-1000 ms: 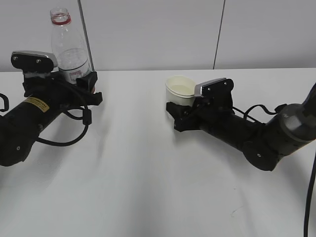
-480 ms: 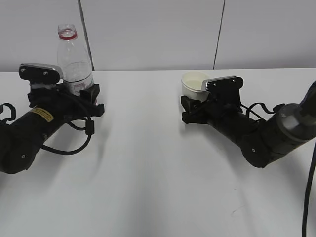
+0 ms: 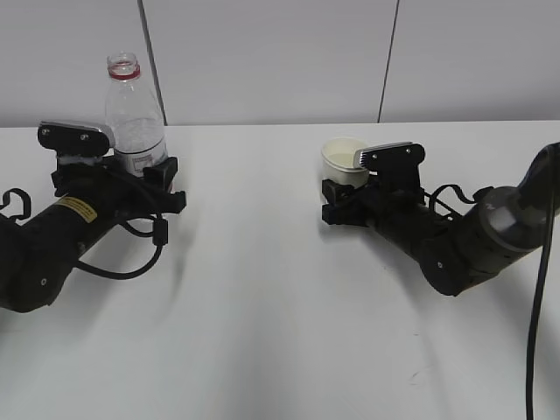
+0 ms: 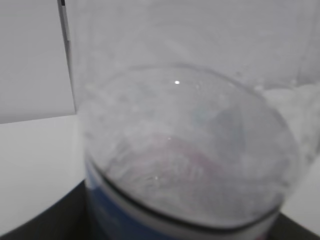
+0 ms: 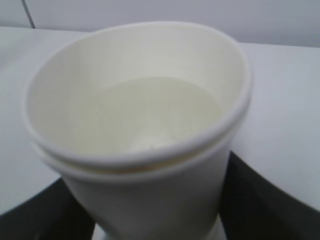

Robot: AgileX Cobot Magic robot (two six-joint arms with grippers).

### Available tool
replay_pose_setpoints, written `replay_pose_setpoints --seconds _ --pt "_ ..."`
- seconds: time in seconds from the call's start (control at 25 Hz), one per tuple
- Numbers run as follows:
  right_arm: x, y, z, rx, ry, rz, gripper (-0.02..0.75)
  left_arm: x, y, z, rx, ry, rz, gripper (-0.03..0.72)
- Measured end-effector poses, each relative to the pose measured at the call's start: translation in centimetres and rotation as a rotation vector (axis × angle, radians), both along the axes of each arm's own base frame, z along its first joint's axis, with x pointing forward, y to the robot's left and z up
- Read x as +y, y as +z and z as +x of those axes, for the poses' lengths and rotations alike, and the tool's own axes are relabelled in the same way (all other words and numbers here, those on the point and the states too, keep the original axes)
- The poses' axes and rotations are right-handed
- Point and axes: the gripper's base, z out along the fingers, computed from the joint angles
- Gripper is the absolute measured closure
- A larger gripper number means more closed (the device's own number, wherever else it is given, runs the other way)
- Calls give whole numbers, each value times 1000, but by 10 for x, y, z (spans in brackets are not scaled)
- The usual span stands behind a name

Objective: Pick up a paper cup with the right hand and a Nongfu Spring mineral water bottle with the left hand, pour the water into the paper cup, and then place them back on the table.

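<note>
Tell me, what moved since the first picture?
The right hand carried the paper cup rightward, farther from the bottle, and stood it straighter. The left hand slid the bottle slightly right and lower. Both stay gripped; the table looks unchanged.

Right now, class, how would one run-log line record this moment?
left gripper: holds bottle, upright | right gripper: holds cup, upright | cup: contains water

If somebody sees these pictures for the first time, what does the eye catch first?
Two black arms lie low on the white table. At far left, the left pincer grips a tall clear plastic bottle with no cap. Right of centre, the right pincer holds a small cream-white paper cup, water inside.
</note>
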Motion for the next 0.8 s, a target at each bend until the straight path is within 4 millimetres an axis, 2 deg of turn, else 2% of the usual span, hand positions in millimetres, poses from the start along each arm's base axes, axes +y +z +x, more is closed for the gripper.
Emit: replay_pose_setpoints --seconds 0.8 --pt "-2 -9 0 -7 -11 5 245 0 0 0 0 0 0 291"
